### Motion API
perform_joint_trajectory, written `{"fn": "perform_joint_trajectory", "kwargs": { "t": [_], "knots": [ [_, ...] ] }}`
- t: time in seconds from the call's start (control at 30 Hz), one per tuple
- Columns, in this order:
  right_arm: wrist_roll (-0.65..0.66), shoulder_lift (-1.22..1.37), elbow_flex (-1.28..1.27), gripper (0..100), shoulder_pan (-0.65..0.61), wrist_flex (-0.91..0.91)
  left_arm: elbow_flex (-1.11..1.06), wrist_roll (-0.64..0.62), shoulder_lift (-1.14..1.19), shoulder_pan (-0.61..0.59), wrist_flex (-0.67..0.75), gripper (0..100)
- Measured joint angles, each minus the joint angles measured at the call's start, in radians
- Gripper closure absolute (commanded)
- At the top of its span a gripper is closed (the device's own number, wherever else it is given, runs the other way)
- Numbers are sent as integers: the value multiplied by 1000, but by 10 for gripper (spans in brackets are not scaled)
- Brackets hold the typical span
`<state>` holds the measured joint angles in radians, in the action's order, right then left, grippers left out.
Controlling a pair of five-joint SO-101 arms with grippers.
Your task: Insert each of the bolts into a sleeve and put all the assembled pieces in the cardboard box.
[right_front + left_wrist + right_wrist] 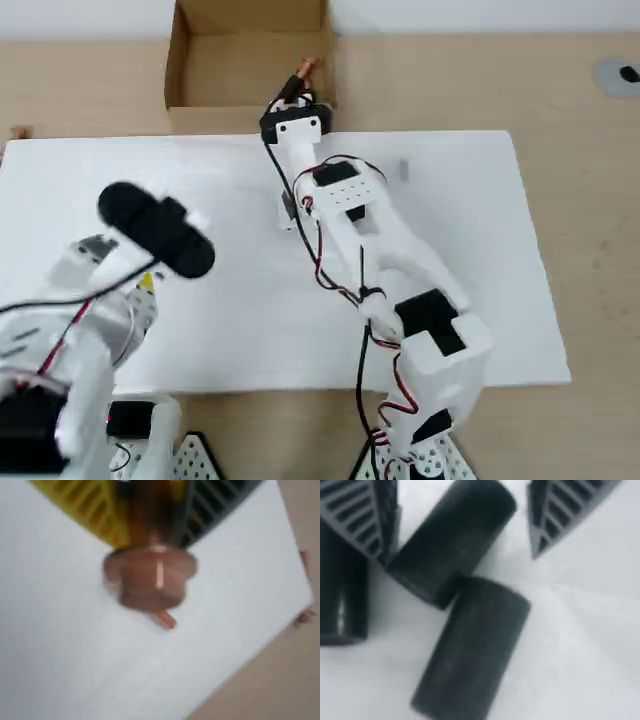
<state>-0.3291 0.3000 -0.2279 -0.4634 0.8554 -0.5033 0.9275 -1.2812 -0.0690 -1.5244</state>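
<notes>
The left hand (150, 539) clamps a copper-coloured bolt (150, 580) between a yellow finger (90, 510) and a dark ribbed finger (215, 505). The bolt's hexagonal head juts out over a white board (75, 660), and the tan bench (280, 685) lies beyond the board's edge.

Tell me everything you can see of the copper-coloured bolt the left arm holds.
The bolt looks like copper-coloured metal: a smooth shank, a round collar and a six-sided head. The left gripper is shut on the shank, a yellow finger on one side and a dark finger on the other, so the head points away from it toward the white board. A small copper stub shows past the head; whether it belongs to the bolt is unclear.
</notes>
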Motion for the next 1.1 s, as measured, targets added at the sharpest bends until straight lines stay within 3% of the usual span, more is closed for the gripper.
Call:
{"fn": "perform_joint_trajectory", "kwargs": {
  "t": [0.17,0.37,0.47,0.8,1.1],
  "knots": [
    [0,-8,-18,993,21,-32,0,-29,-106,0,0,992],
    [0,3,-15,988,37,-34,0,-138,-232,0,2,993],
    [0,3,-15,988,37,-32,0,-267,-285,-11,40,994],
    [0,6,43,988,37,35,-89,-715,-344,-316,224,994],
    [0,-213,173,988,34,173,-181,-977,-342,-350,276,994]
  ]
}}
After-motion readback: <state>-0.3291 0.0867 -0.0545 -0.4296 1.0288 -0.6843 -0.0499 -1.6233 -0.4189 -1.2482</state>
